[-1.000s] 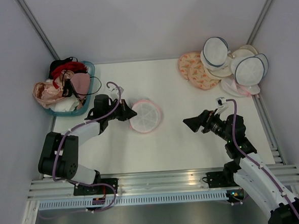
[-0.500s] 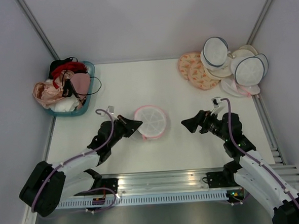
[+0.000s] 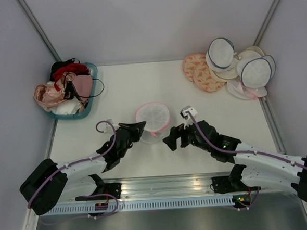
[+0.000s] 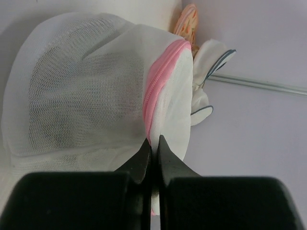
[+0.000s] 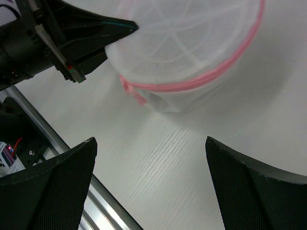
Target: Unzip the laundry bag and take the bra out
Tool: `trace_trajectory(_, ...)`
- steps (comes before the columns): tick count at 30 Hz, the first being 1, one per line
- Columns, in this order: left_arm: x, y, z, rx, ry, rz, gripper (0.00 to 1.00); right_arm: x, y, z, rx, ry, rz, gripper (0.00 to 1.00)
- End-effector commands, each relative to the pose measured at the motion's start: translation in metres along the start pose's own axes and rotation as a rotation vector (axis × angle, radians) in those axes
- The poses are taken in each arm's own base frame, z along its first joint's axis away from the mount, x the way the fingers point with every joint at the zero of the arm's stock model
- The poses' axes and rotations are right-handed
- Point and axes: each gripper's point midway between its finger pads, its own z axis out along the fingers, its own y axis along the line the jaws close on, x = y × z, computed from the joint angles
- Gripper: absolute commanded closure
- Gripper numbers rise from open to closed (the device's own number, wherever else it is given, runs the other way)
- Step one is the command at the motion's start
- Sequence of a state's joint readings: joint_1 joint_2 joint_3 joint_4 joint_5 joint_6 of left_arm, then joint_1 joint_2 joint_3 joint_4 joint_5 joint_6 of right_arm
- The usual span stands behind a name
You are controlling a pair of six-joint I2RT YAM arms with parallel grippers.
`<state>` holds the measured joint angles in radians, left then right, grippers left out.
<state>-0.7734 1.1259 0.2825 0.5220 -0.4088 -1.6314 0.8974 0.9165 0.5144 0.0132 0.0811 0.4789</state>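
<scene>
The laundry bag [image 3: 152, 116], white mesh with a pink zip rim, sits mid-table with its near-left edge lifted. My left gripper [image 3: 141, 127] is shut on that edge. In the left wrist view the fingertips [image 4: 153, 146] pinch the pink zip rim [image 4: 163, 67], and the bag's mesh [image 4: 81, 96] fills much of the view's left half. My right gripper [image 3: 171, 140] is open and empty just near-right of the bag, apart from it. In the right wrist view [image 5: 151, 141] the bag [image 5: 192, 33] lies ahead, with a pink zip tab [image 5: 136, 94] hanging at its near rim. No bra shows in the bag.
A teal basket [image 3: 91, 106] of pink, red and black bras stands at the back left. White bags with navy rims [image 3: 255, 72] and orange-patterned discs [image 3: 199, 70] are piled at the back right. An aluminium rail [image 3: 163, 185] runs along the near edge.
My left arm has turned its gripper, still holding the bag's edge, and the bag has shifted a little and tilted. My right gripper has moved left, close to the bag.
</scene>
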Motion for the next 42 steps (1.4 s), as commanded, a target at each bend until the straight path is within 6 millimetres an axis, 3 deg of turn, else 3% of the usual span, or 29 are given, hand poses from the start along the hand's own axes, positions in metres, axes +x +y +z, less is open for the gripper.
trace_trajectory(1, 0.001, -0.030, 0.004, 0.083, -0.021, -0.159, 0.98, -0.013, 0.014, 0.014, 0.061, -0.052, -0.099, 0.02)
trace_trajectory(9, 0.015, -0.040, -0.006, 0.142, 0.081, -0.221, 0.98, 0.004, 0.033, 0.053, 0.007, -0.022, -0.113, 0.06)
trace_trajectory(18, 0.014, -0.033, -0.012, 0.125, 0.088, -0.243, 0.98, -0.010, 0.063, 0.064, -0.075, -0.097, -0.078, 0.16)
trace_trajectory(23, 0.017, -0.028, -0.012, 0.111, 0.105, -0.250, 0.98, -0.011, 0.069, 0.075, -0.087, -0.109, -0.071, 0.21)
trace_trajectory(26, 0.018, -0.027, -0.012, 0.106, 0.106, -0.251, 0.98, -0.015, 0.076, 0.080, -0.109, -0.121, -0.065, 0.32)
trace_trajectory(27, 0.018, -0.025, -0.012, 0.102, 0.104, -0.252, 0.98, -0.017, 0.079, 0.080, -0.115, -0.126, -0.063, 0.38)
trace_trajectory(30, 0.014, -0.024, -0.013, 0.109, 0.092, -0.262, 0.98, -0.018, 0.080, 0.080, -0.097, -0.122, -0.067, 0.40)
trace_trajectory(36, 0.008, -0.028, -0.016, 0.129, 0.066, -0.256, 0.98, 0.000, 0.077, 0.064, -0.030, -0.043, -0.095, 0.29)
trace_trajectory(40, 0.007, -0.028, -0.015, 0.131, 0.062, -0.258, 0.98, 0.021, 0.074, 0.050, -0.001, 0.039, -0.095, 0.27)
trace_trajectory(42, 0.008, -0.030, -0.015, 0.136, 0.066, -0.258, 0.98, 0.025, 0.084, 0.043, -0.016, 0.049, -0.086, 0.27)
